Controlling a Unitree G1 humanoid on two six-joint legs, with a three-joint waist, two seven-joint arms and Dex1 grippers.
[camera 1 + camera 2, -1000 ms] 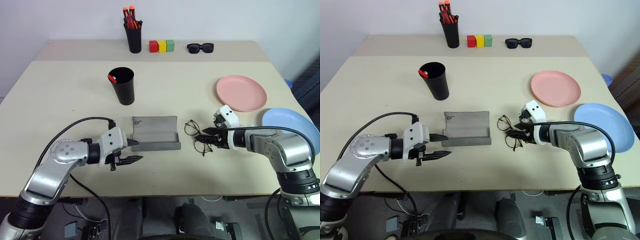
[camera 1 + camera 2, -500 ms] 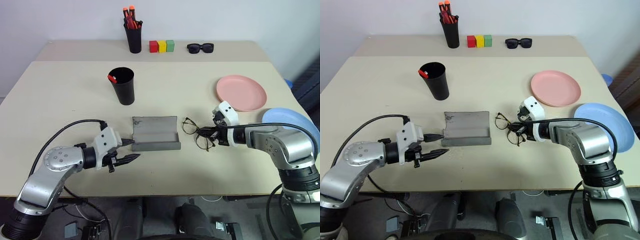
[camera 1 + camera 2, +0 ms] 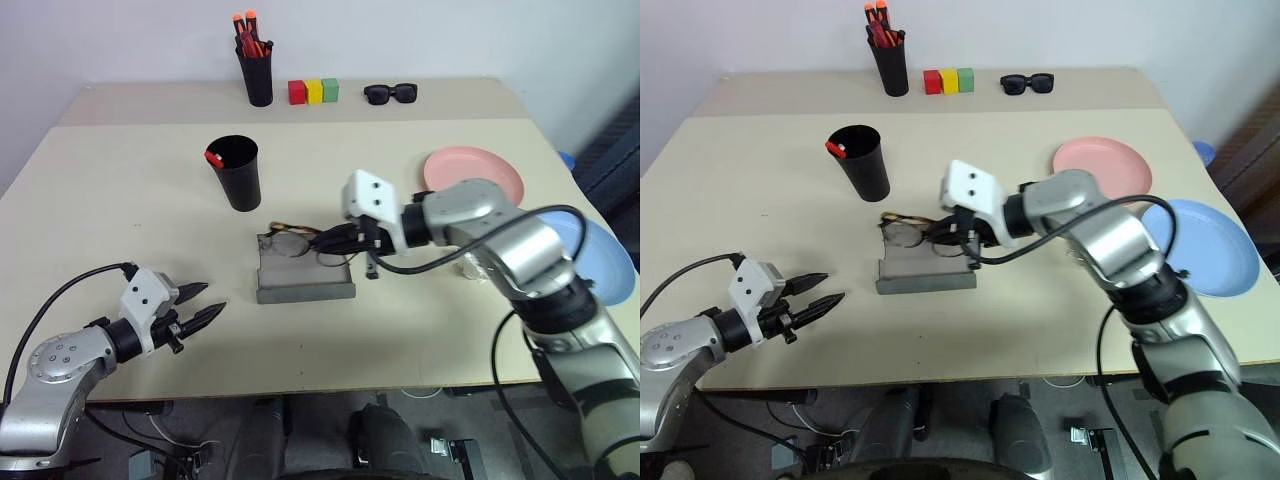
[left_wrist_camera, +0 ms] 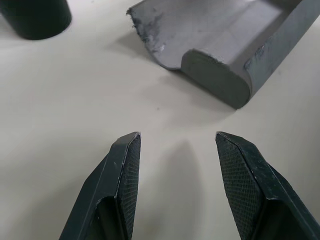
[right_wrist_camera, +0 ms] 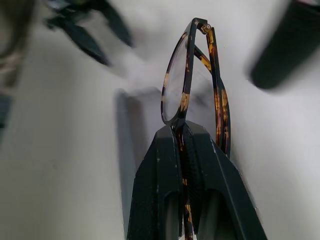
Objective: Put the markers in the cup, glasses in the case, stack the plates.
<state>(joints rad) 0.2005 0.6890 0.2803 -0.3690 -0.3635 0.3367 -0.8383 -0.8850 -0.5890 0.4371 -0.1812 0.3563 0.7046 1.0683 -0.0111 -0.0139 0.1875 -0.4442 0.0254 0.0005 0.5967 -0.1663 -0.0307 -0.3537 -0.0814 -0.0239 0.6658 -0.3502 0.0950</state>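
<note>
**Sam:** What is the right gripper doing?

**Me:** I have it pinched tight on the glasses. In the right wrist view the two black fingers squeeze the thin frame between them. It sits near the middle of the left eye view, and it holds the glasses over the upper left part of the case.

**Sam:** Which way do the glasses point?

**Me:** Their long side runs left to right across the picture, about the same way as the long side of the case. One lens sticks out to the left of the gripper, and the other is below the fingers. I cannot tell if they touch the case.

**Sam:** And the left gripper?

**Me:** It is about half open and holds nothing. It hangs low over bare table at the lower left, near the front edge, well apart from the case.

**Sam:** Is there room to move?

**Me:** Yes. The table is bare in front of the case and between the case and the left gripper. The cup stands just above and left of the case, with a red marker poking over its rim. The pink plate lies at the right, and the blue plate sits right at the table's right edge. The two plates lie side by side, not stacked.
</note>
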